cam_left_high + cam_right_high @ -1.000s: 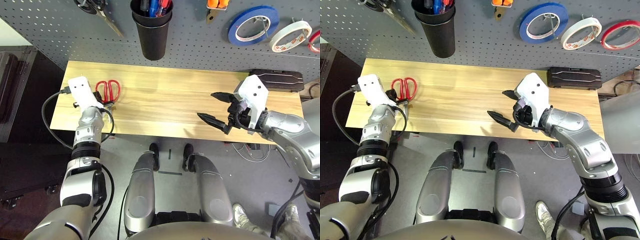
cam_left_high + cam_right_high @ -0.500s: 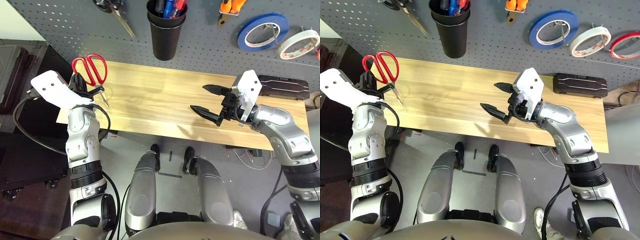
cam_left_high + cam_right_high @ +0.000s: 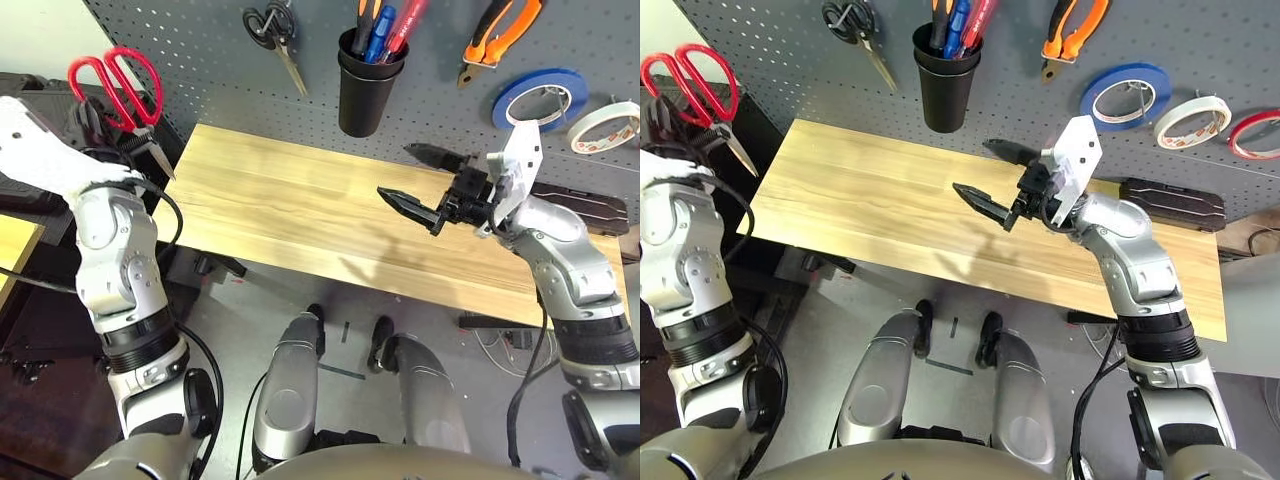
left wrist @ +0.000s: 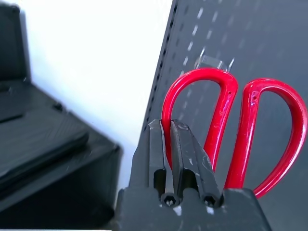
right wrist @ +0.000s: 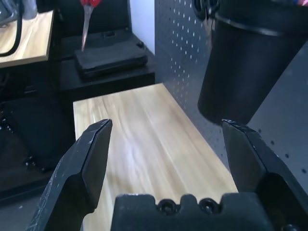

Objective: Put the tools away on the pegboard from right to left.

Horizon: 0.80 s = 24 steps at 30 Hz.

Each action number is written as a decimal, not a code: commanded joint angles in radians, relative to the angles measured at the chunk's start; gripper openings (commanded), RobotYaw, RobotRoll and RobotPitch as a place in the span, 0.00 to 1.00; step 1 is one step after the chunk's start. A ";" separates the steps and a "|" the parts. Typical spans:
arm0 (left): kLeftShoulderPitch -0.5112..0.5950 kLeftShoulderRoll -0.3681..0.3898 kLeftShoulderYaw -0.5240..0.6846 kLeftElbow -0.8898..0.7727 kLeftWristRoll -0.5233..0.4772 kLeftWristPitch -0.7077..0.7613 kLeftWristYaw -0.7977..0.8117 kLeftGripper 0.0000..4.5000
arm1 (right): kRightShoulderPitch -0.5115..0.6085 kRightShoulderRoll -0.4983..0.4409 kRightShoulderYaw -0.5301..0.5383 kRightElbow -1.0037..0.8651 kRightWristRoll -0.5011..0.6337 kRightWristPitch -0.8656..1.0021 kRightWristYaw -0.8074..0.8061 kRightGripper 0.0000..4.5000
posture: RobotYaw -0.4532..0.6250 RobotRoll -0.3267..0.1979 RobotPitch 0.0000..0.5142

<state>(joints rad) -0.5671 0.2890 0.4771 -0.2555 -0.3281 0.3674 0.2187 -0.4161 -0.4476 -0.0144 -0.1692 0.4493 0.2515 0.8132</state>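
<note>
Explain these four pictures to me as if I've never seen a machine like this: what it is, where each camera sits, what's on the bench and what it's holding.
This is a humanoid robot with two arms, each ending in a gripper of two black fingers. Two pictures come from cameras in its head, looking down over its arms at a wooden table. The other two come from cameras on its wrists, each looking along that arm's own fingers.

Behind the table hangs a grey pegboard for tools. Already on it: orange-and-black pliers, a black cup with pens and a screwdriver, a blue tape roll, a cream-white tape roll and black-handled scissors.

The left gripper is shut on the red-handled scissors, raised by the board's left end. The right gripper hangs open over the table, holding nothing. A black case lies at the table's right end.
</note>
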 commanded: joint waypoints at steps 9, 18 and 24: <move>-0.096 -0.077 -0.067 0.018 -0.053 0.011 -0.023 0.01 | -0.032 0.001 -0.019 -0.007 0.006 -0.012 -0.019 1.00 | 0.65 0.62 0.39; -0.097 -0.067 -0.109 0.236 -0.029 -0.091 -0.146 0.01 | -0.047 0.005 -0.011 0.005 -0.005 -0.023 -0.032 1.00 | 0.64 0.62 0.41; -0.139 -0.067 -0.119 0.347 -0.034 -0.152 -0.199 0.01 | -0.044 0.009 -0.006 -0.008 -0.008 -0.016 -0.052 1.00 | 0.62 0.62 0.42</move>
<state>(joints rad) -0.6917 0.2202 0.3713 0.0791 -0.3598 0.2408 0.0438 -0.4652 -0.4380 -0.0143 -0.1627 0.4463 0.2336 0.7664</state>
